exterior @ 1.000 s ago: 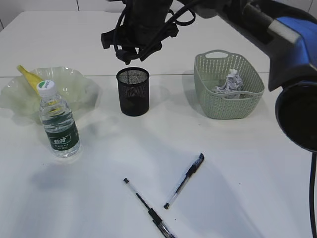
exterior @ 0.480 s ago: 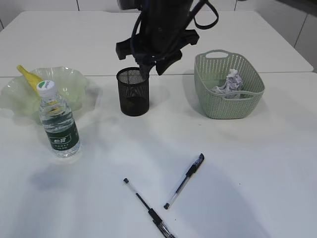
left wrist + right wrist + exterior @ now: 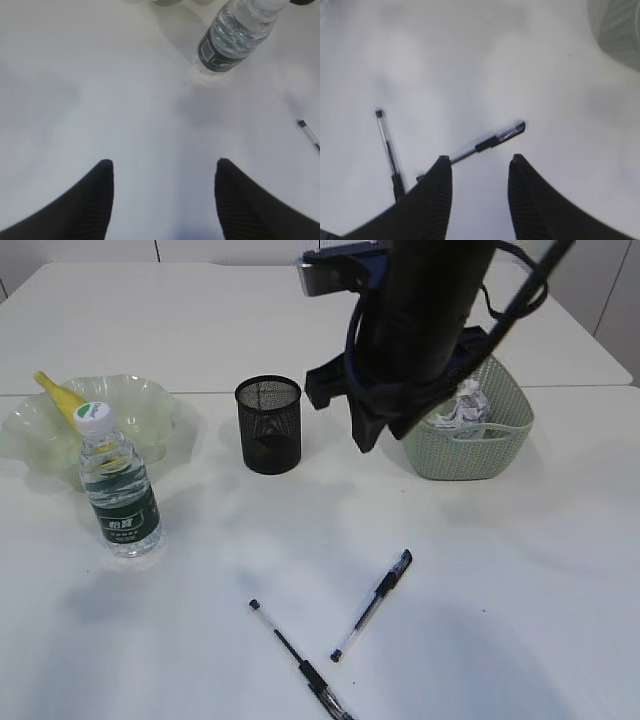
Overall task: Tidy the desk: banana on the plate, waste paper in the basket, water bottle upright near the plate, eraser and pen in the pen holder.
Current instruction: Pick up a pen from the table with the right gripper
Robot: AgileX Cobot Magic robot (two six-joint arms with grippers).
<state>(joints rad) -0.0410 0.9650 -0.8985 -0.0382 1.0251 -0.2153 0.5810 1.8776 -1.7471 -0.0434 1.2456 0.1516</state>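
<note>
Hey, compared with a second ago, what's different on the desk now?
The right arm swung from above the pen holder rightward and forward, now in front of the basket; its open right gripper holds nothing and looks down at the two pens. Nothing was grasped or released. The bottle, banana, plate, waste paper and both pens did not move.

Right arm (image 3: 420,330) blocks basket (image 3: 500,445) left side; crumpled paper (image 3: 468,405) partly hidden. Lower pen (image 3: 300,660) cut by frame bottom (right wrist view blurred).
</note>
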